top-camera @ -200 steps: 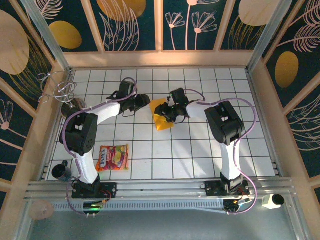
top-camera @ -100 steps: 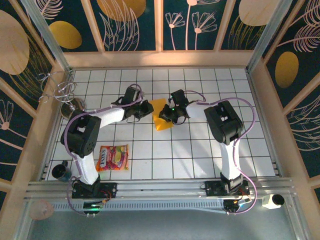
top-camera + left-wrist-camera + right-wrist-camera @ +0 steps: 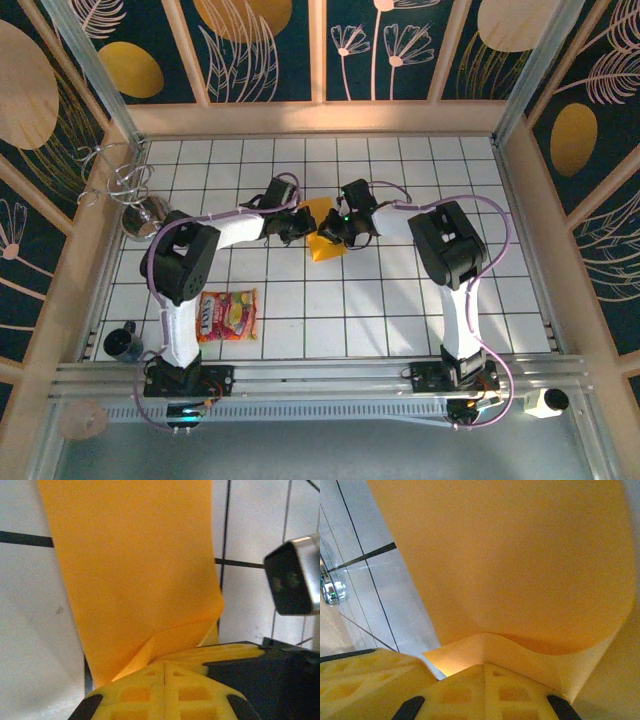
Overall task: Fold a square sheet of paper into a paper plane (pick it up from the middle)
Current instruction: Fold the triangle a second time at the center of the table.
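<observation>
The square sheet of paper (image 3: 324, 248) is clamped on opposite sides by the closed left pincer (image 3: 297, 228) and right pincer (image 3: 336, 232), seemingly for folding.

Paper sheet (image 3: 324, 248): thin, plain orange-yellow, mostly flat at middle of white tiled bench (image 3: 400, 300). Left edge nipped in left pincer (image 3: 298, 228), right edge in right pincer (image 3: 332, 232). Paper buckles upward at both grips.
</observation>
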`<action>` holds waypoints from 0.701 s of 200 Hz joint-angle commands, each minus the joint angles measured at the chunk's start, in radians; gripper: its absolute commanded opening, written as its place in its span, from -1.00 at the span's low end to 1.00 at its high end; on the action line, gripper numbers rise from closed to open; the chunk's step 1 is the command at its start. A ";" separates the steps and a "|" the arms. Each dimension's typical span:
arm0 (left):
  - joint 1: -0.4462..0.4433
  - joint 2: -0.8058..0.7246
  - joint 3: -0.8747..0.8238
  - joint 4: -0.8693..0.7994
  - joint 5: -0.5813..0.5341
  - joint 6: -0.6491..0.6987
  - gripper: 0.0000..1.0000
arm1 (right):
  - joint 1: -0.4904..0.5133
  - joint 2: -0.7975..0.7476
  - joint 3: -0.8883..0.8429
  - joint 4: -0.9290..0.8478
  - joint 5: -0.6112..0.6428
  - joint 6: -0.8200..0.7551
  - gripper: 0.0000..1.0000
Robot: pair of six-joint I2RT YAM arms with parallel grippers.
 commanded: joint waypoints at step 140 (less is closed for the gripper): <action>-0.005 0.109 0.117 -0.201 -0.152 0.153 -1.00 | -0.041 -0.049 -0.013 0.024 0.010 -0.109 -1.00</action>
